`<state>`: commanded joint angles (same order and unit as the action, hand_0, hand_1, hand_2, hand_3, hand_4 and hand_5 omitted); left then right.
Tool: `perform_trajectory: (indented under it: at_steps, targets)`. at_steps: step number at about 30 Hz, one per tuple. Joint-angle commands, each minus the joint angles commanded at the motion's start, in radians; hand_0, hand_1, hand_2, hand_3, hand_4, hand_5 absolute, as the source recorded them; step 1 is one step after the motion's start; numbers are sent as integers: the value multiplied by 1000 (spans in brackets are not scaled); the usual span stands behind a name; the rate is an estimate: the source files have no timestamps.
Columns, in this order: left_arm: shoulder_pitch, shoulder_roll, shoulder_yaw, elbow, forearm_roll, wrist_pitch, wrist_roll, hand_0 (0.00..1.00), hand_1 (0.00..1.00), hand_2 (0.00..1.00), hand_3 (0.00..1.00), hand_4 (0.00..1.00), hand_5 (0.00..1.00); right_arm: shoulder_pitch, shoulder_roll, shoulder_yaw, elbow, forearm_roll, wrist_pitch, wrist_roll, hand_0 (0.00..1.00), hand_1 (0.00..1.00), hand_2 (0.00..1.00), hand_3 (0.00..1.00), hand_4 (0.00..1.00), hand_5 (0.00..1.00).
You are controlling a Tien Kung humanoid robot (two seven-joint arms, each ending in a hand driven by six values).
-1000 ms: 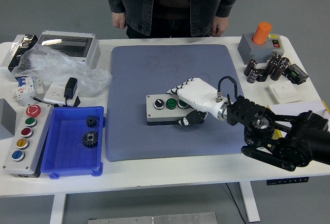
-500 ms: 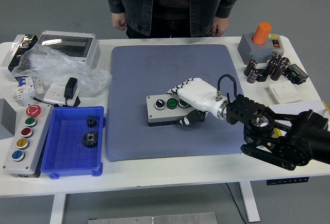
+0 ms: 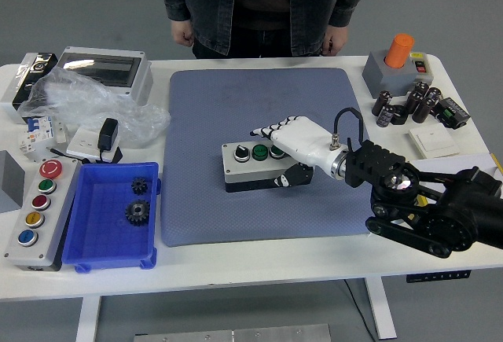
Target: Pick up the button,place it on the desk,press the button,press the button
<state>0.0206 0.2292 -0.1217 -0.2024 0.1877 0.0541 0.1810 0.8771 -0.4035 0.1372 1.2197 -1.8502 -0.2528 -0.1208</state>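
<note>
While the button box (image 3: pixel 253 167) sits on the blue-grey mat (image 3: pixel 259 153), right hand (image 3: pixel 295 145) lets go of its right end, fingers over the top, thumb on the front.

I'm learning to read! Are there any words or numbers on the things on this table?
No words or numbers can be read here.
Grey box with the orange knob: a small label, too blurred to read.
Circuit breakers: tiny print, too small.
Black block at the far right: markings too small.
Button boxes: coloured buttons only.
</note>
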Motion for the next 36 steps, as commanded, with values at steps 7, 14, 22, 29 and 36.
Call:
perform_trajectory:
  at_steps: [7, 14, 22, 29, 36]
  targets:
    - [4, -2, 4, 0, -4, -1, 0, 667, 684, 618, 638, 604, 408, -12, -72, 82, 136, 7, 66, -22, 791, 776, 840, 927, 998, 465]
    - [5, -2, 3, 0, -4, -1, -1, 667, 682, 617, 636, 600, 405, -80, -183, 205, 303, 65, 130, -69, 800, 779, 856, 961, 998, 538]
    - [9, -5, -3, 1, -3, 1, -2, 666, 682, 615, 636, 598, 402, -207, -247, 374, 451, -47, 54, -187, 812, 780, 877, 998, 998, 584]
    - [8, -5, -7, 1, 0, 2, -3, 667, 683, 614, 635, 595, 400, -231, -254, 373, 473, -190, 87, -257, 701, 637, 495, 763, 545, 256]
    - [7, -6, -8, 2, 0, 2, -2, 667, 682, 614, 634, 596, 402, -221, -266, 323, 487, -205, 180, -302, 620, 501, 267, 755, 351, 15]
